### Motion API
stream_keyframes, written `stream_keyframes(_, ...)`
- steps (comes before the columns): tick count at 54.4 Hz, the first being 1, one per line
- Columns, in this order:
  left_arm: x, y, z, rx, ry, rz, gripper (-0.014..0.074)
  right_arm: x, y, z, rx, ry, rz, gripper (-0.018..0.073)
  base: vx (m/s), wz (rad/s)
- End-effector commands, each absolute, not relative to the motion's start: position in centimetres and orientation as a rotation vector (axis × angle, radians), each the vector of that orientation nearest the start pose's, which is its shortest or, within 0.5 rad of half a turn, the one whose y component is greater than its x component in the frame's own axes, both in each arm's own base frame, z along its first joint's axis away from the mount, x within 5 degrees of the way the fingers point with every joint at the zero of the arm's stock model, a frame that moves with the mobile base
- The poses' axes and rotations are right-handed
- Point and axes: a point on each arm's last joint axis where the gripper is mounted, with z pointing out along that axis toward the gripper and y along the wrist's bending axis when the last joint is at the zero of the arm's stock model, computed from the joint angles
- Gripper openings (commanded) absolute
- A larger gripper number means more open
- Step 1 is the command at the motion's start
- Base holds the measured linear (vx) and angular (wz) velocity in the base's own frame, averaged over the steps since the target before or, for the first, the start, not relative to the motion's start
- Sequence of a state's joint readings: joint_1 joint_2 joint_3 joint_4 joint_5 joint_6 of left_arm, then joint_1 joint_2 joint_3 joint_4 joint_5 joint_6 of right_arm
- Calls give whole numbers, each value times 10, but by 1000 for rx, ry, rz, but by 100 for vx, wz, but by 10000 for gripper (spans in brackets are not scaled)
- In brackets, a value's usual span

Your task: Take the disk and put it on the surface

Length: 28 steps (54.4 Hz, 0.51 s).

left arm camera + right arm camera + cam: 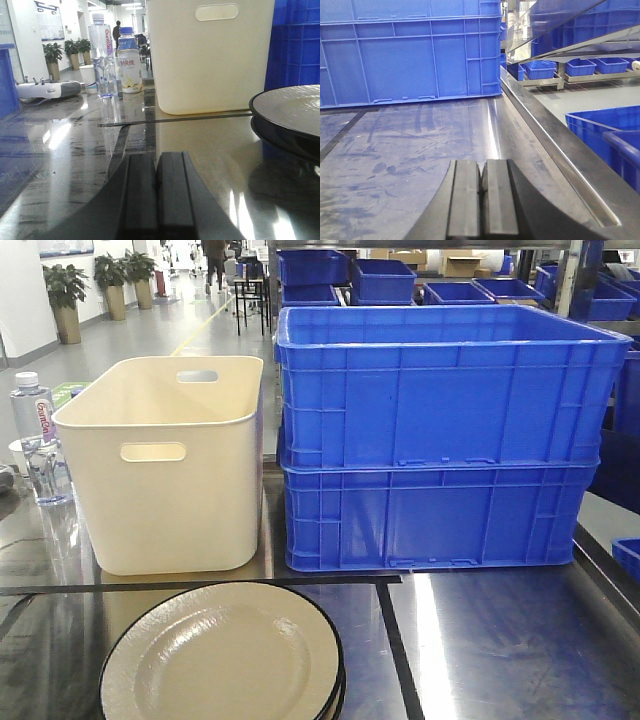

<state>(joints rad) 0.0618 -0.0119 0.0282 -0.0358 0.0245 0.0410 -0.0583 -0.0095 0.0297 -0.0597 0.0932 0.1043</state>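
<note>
The disk (222, 655) is a cream plate with a black rim, on top of a small stack at the front of the surface (500, 640), the shiny steel tabletop crossed by black tape lines. The left wrist view shows the disk (290, 112) at the right edge, ahead and to the right of my left gripper (156, 167), which is shut with nothing in it, well above the surface (200, 140). My right gripper (481, 175) is shut and empty too, over the bare surface (410, 145) near the table's right edge. Neither gripper shows in the front view.
A cream tub (165, 470) and two stacked blue crates (440, 440) stand behind the plates. Water bottles (102, 55) and a paper cup (88, 79) are at the far left. The right table edge (555, 150) drops toward blue bins (615, 130).
</note>
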Motion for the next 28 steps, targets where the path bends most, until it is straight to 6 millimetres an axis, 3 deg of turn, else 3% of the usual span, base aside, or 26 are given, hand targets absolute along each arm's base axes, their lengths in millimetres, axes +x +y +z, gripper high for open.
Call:
stream_keyframes(1,57,3,202,-41,1462,45,1,56,-4,204,68,1507,-32,-12,0,0)
stream_keyframes(28,57,3,202,-41,1462,45,1,56,-4,204,68,1507,-32,-12,0,0)
